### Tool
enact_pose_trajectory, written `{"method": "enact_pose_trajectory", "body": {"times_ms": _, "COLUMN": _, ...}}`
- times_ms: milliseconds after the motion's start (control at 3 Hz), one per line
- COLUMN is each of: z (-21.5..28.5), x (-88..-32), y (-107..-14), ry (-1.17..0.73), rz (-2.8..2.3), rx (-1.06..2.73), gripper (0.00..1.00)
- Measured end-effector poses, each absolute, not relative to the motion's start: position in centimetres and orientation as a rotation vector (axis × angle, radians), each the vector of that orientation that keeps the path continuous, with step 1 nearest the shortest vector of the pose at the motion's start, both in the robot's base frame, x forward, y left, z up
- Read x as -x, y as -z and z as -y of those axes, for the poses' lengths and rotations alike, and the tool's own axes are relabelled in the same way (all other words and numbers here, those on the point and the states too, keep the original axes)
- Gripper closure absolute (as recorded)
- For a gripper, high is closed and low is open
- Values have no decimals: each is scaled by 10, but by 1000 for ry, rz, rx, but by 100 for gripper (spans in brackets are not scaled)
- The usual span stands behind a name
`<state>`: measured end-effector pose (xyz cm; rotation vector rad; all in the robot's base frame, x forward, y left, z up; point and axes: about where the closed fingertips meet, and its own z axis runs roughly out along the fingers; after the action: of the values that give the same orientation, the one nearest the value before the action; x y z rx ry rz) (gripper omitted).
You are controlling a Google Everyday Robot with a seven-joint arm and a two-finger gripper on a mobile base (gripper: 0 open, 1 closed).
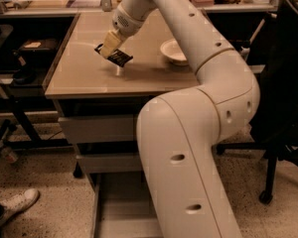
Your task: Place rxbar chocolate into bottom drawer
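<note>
My gripper [111,49] is over the left part of the cabinet's tan top, a little above the surface. It is shut on the rxbar chocolate [116,56], a flat black bar held tilted between the tan fingers. The bottom drawer [120,209] is pulled out at the foot of the cabinet. Its grey floor shows to the left of my arm, which hides its right part.
A white bowl [174,51] stands on the cabinet top [79,78] to the right of the gripper. Two shallower grey drawers [97,129] sit above the open one. A black office chair [283,83] stands at right, a dark stand at left, a shoe [17,205] at lower left.
</note>
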<state>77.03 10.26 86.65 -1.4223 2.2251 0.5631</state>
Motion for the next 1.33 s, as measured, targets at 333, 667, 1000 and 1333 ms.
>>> {"method": "enact_pose_trajectory", "body": {"times_ms": 333, "z": -86, "x": -743, "y": -908, "ry": -559, "rz": -2232, "rx": 1332, "gripper": 100}}
{"method": "enact_pose_trajectory", "body": {"times_ms": 667, "z": -65, "x": -709, "y": -962, "ry": -544, "rz": -2199, "rx": 1184, "gripper": 100}}
{"method": "enact_pose_trajectory", "body": {"times_ms": 1000, "z": -38, "x": -637, "y": -995, "ry": -576, "rz": -2202, "rx": 999, "gripper": 100}}
{"method": "enact_pose_trajectory", "body": {"times_ms": 1333, "z": -39, "x": -638, "y": -993, "ry": -578, "rz": -2205, "rx": 1001, "gripper": 100}}
